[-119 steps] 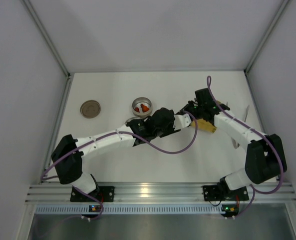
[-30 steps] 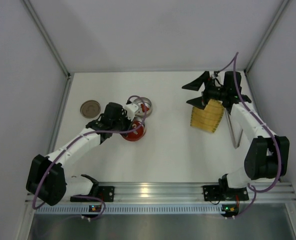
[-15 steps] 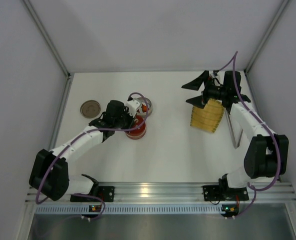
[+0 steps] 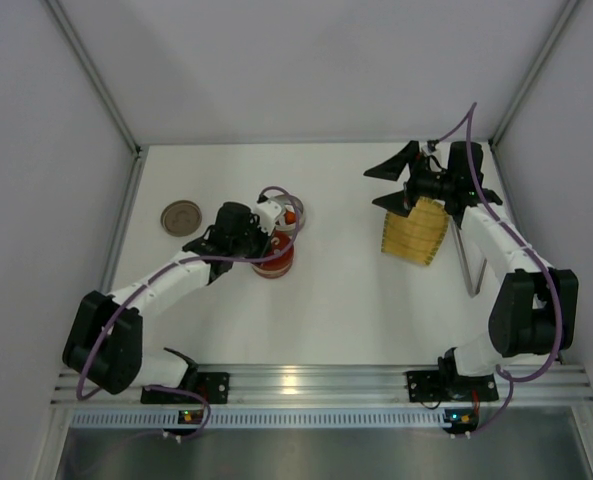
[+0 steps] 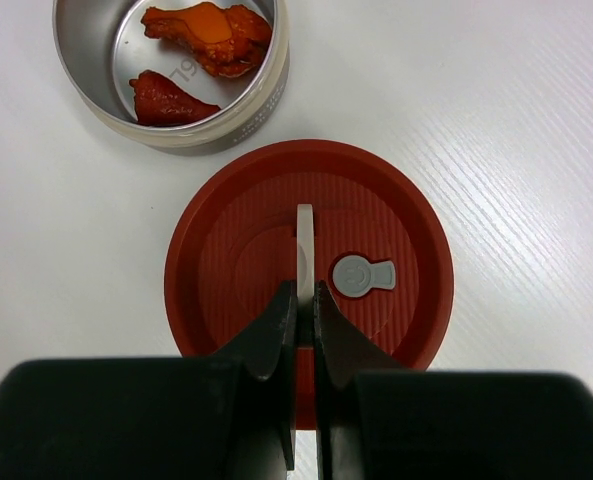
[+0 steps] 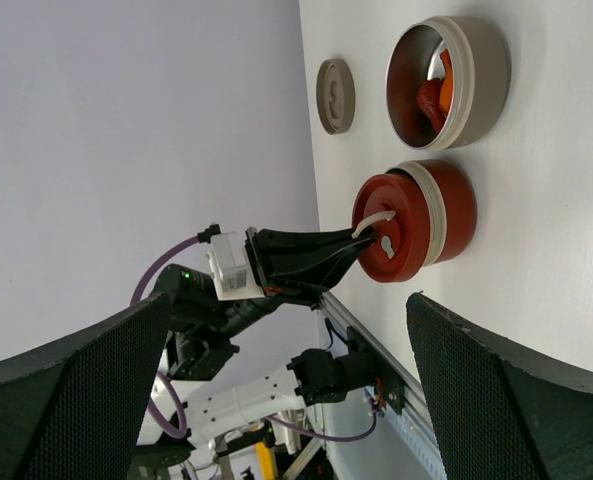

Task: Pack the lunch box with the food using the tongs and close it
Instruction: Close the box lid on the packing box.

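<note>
Both my left jaws pinch narrow on the white loop of the red lid, which sits on the red lunch box. Just beyond stands an open steel tin holding orange and red food; a tan disc lies further left. My right jaws gape wide, gripping nothing, above the yellow tray's far end. The tongs lie on the desk just right of it.

left fingers pinched shut, right fingers spread wide
</note>
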Motion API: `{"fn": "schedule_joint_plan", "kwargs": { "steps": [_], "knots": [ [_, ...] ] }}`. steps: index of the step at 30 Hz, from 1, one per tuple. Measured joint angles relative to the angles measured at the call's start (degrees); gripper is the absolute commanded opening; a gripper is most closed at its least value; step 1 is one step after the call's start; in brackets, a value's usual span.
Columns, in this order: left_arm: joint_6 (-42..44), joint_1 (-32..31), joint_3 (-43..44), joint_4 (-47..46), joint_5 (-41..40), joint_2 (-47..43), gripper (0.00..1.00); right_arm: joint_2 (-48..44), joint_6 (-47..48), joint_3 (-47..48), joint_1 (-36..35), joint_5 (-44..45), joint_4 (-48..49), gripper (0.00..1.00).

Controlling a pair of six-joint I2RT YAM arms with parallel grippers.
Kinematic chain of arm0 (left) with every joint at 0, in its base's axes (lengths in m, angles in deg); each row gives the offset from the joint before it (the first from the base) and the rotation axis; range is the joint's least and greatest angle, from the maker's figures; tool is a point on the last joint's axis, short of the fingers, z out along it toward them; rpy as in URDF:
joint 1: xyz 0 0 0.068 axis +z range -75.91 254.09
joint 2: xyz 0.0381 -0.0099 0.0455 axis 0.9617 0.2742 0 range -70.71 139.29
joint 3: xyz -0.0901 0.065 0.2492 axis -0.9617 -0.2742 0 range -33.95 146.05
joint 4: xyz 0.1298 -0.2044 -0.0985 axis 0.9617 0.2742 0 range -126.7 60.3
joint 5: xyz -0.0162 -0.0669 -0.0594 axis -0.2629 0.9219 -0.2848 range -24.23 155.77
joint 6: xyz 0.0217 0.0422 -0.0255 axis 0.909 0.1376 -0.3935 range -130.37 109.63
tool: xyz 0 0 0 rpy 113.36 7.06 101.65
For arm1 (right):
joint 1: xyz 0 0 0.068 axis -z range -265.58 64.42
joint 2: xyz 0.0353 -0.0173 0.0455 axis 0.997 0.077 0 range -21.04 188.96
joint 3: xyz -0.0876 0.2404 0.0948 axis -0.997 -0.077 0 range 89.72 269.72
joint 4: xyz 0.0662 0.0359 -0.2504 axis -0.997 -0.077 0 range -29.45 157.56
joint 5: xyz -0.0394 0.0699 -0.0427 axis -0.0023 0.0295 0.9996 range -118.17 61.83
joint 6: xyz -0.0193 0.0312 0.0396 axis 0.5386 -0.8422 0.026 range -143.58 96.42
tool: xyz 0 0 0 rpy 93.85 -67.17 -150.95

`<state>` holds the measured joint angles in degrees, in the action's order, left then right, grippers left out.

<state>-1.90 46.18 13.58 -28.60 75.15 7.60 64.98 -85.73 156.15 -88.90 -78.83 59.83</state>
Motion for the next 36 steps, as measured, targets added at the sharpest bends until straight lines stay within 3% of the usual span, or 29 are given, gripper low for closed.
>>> {"fn": "schedule_joint_plan", "kwargs": {
  "steps": [19,36],
  "knots": [
    [0.87,0.09,-2.86,-3.06,-0.24,-0.59,0.0,0.0,-0.11,-0.02,0.0,0.0,1.11,0.99],
    [2.47,0.09,-2.45,-0.85,0.13,0.55,0.2,0.11,-1.07,-0.9,0.0,0.0,2.54,0.99]
  ]
}}
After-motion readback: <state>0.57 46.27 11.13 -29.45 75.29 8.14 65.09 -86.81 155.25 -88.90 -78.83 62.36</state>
